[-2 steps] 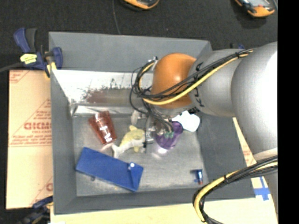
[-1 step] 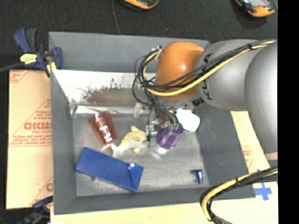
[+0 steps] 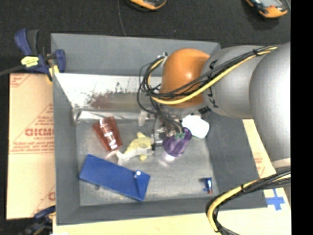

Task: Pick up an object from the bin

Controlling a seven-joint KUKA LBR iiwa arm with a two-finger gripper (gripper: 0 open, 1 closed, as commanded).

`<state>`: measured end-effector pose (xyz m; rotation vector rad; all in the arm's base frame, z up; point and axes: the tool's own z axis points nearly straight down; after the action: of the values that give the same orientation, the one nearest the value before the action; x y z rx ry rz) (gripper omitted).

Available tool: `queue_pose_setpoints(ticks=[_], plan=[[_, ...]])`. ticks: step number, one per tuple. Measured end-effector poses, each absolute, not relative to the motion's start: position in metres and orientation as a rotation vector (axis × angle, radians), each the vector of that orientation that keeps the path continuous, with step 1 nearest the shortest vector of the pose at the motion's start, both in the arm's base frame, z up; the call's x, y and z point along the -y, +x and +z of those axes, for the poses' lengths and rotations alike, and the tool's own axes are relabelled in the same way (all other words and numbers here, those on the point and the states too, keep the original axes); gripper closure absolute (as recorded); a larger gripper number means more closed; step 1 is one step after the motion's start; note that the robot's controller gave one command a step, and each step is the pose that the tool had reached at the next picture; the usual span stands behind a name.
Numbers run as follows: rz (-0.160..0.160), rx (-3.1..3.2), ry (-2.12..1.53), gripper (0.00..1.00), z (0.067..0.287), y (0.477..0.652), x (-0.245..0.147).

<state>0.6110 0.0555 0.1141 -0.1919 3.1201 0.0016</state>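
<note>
The pincer [image 3: 159,137], whose opening I cannot tell, is crowded between a yellow toy [image 3: 137,148] and a purple cup [image 3: 175,145]; closing may knock either aside

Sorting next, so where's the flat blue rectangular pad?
In the camera view, the flat blue rectangular pad lies lower left on the bin floor, below the reddish packet and pale yellow toy.

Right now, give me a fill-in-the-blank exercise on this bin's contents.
1. The flat box at the lower left of the bin is ____.
2. The cup-like thing beside the pincer is ____.
3. The small blue clip lies in the bin's lower ____ corner.
4. The red-brown bottle lies to the view's ____ of the pale yellow toy.
Missing words: blue; purple; right; left.
</note>
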Motion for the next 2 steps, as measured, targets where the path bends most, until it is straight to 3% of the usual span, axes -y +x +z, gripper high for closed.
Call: queue_pose_setpoints(ticks=[1,2], plan=[[0.0,-3.124,-0.163,0.0,0.068,0.602,-0.043],[0.001,-3.11,-0.276,1.0,0.071,0.605,-0.054]])
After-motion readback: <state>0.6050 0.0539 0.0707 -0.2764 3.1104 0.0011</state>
